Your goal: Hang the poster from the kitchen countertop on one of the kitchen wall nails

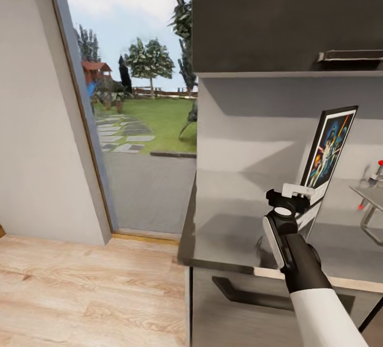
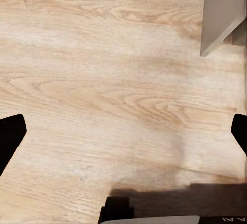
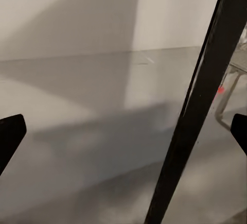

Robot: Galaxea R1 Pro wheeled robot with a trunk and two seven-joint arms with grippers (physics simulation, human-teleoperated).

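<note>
The poster (image 1: 330, 147), a black-framed print with colourful figures on dark blue, stands nearly upright and edge-on on the glossy grey kitchen countertop (image 1: 229, 219), leaning toward the back wall. My right gripper (image 1: 298, 193) is at its lower left edge. In the right wrist view the poster's black edge (image 3: 200, 100) runs between the two fingertips (image 3: 10, 136), which are spread wide, so the right gripper (image 3: 123, 136) is open around it. My left gripper (image 2: 123, 136) hangs open over the wooden floor (image 2: 103, 80). The wall nails are out of view.
A dark upper cabinet (image 1: 287, 17) with a metal handle (image 1: 348, 56) overhangs the counter. A metal rack (image 1: 372, 203) and a red-capped bottle (image 1: 379, 169) stand at the right. A glass door (image 1: 143, 124) to the garden is at the left, with wooden floor (image 1: 80, 294) below.
</note>
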